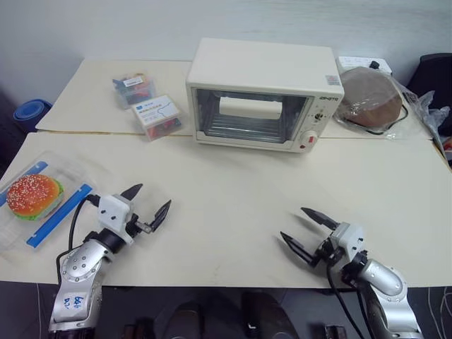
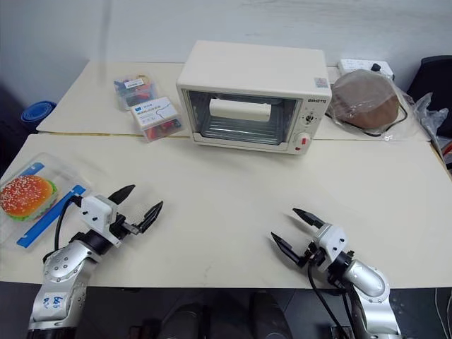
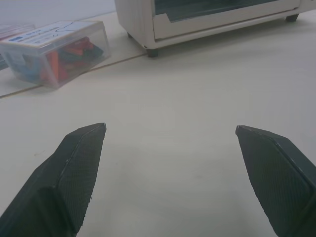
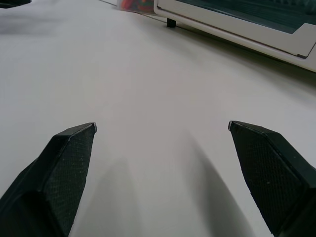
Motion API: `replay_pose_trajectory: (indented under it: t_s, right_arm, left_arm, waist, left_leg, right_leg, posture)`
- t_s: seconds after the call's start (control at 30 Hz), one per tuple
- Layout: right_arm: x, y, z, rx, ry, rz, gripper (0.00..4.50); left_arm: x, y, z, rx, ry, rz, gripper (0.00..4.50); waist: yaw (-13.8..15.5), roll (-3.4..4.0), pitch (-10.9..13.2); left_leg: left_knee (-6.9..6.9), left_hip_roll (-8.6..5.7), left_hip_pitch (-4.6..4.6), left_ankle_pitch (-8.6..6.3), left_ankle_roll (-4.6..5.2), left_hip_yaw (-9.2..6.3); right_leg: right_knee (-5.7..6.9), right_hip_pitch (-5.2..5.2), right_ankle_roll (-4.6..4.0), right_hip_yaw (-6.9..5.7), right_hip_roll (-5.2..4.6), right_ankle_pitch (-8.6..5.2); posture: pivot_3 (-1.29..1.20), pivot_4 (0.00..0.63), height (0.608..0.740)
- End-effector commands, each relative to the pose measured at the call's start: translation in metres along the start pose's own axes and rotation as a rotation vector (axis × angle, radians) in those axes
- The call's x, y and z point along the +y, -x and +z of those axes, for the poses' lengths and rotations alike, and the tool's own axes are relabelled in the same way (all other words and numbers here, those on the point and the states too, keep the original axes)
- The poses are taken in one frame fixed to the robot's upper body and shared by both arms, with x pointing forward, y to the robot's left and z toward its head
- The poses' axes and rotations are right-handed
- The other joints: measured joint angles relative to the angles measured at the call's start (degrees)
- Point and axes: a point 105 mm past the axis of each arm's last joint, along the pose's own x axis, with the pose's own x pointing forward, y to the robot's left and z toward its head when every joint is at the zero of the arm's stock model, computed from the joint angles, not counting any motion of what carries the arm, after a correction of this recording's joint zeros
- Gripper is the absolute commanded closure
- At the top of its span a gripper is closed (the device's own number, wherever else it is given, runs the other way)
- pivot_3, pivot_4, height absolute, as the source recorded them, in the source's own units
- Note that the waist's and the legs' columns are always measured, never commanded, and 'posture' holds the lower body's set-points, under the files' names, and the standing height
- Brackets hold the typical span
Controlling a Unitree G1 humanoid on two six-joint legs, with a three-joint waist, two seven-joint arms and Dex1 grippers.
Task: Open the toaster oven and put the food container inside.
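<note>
The cream-white toaster oven [image 1: 263, 93] stands at the back middle of the table, its glass door shut and its white bar handle [image 1: 249, 107] across the front. The food container [image 1: 40, 200], a clear box with a blue strip and a sesame-bun burger, lies at the table's left edge. Just right of it, near the front edge, my left gripper [image 1: 147, 203] hovers open and empty. My right gripper [image 1: 302, 226] is open and empty at the front right. In the wrist views the oven's lower front [image 3: 217, 19] [image 4: 247, 27] lies ahead of each pair of fingers.
Two small clear boxes of colourful items [image 1: 157, 117] [image 1: 133, 88] sit left of the oven. A brown round thing in clear plastic [image 1: 369, 99] lies to its right, with a white power strip [image 1: 367, 64] behind. A seam between two tables [image 1: 106, 133] runs beneath the oven.
</note>
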Motion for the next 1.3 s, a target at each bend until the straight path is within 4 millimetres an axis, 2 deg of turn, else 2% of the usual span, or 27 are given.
replay_pose_trajectory:
  t_s: [0.03,0.17,0.23,0.4,0.63,0.8,0.93,1.07,1.17,1.3]
  right_arm:
    - [-0.003,-0.004,0.015,-0.059,0.018,-0.003,0.03]
    - [-0.011,-0.027,0.046,-0.141,-0.031,0.016,0.03]
    - [-0.019,-0.041,0.060,-0.162,-0.085,0.008,0.03]
    - [-0.043,-0.079,0.095,-0.235,-0.094,0.030,0.03]
    - [-0.063,-0.114,0.120,-0.299,-0.078,0.010,0.03]
    - [-0.063,-0.131,0.128,-0.329,-0.063,0.020,0.03]
    - [-0.055,-0.137,0.135,-0.378,-0.056,0.059,0.03]
    - [-0.036,-0.134,0.138,-0.403,-0.024,0.156,0.03]
    - [-0.023,-0.125,0.135,-0.404,0.004,0.227,0.03]
    - [-0.001,-0.106,0.113,-0.316,0.148,0.371,0.03]
  left_arm:
    - [0.000,-0.004,0.011,-0.040,0.013,-0.046,0.00]
    - [0.003,0.001,0.030,-0.113,0.078,-0.119,0.00]
    - [-0.001,0.008,0.042,-0.151,0.096,-0.204,0.00]
    - [0.009,0.021,0.066,-0.178,0.126,-0.277,0.00]
    - [0.023,0.026,0.091,-0.254,0.130,-0.244,0.00]
    - [0.014,0.024,0.088,-0.255,0.144,-0.245,0.00]
    - [0.012,0.022,0.087,-0.259,0.154,-0.236,0.00]
    - [0.012,0.021,0.086,-0.263,0.169,-0.228,0.00]
    - [0.015,0.020,0.086,-0.270,0.180,-0.217,0.00]
    - [0.022,0.016,0.086,-0.261,0.214,-0.211,0.00]
  waist:
    - [0.0,0.00,0.0]
    - [-0.3,0.00,0.0]
    - [-0.6,0.00,0.0]
    - [-0.2,0.01,0.0]
    - [-0.1,0.01,0.0]
    - [-0.3,0.01,0.0]
    - [-0.3,0.01,0.0]
    - [-0.4,0.01,0.0]
    - [-0.5,0.01,0.0]
    - [-0.5,0.02,0.0]
  left_leg:
    - [0.00,-0.01,-0.01,0.00,0.00,0.00]
    - [0.01,0.02,0.00,0.00,-0.01,0.01]
    - [-0.01,0.07,0.05,0.00,-0.06,0.02]
    - [-0.01,0.07,0.06,0.00,-0.10,-0.03]
    - [0.06,0.04,-0.25,0.00,-0.08,-0.12]
    - [0.05,0.05,-0.31,0.00,-0.08,-0.10]
    - [0.06,0.06,-0.32,0.00,-0.09,-0.10]
    - [0.06,0.05,-0.31,0.00,-0.09,-0.09]
    - [0.04,0.09,-0.31,0.00,-0.09,-0.09]
    - [0.04,0.08,-0.31,0.00,-0.09,-0.08]
  right_leg:
    - [0.00,0.00,0.00,0.00,-0.01,0.00]
    - [0.03,0.00,0.00,0.02,-0.01,0.00]
    - [0.08,-0.01,-0.02,0.03,0.03,-0.01]
    - [0.09,-0.02,-0.10,-0.02,0.01,-0.06]
    - [-0.02,-0.17,-0.10,-0.16,-0.04,-0.05]
    - [0.00,-0.25,-0.08,-0.15,-0.03,-0.05]
    - [0.01,-0.25,-0.08,-0.15,-0.02,-0.05]
    - [0.04,-0.26,-0.08,-0.14,-0.02,-0.04]
    - [0.05,-0.27,-0.09,-0.15,0.02,-0.05]
    - [0.04,-0.27,-0.08,-0.14,0.02,-0.05]
  posture:
    - [0.00,0.150,0.740]
    - [0.00,0.150,0.740]
    - [0.00,0.150,0.740]
    - [0.00,0.150,0.740]
    - [0.00,0.150,0.740]
    - [0.00,0.150,0.740]
    - [0.00,0.150,0.740]
    - [0.00,0.150,0.740]
    - [0.00,0.150,0.740]
    - [0.00,0.150,0.740]
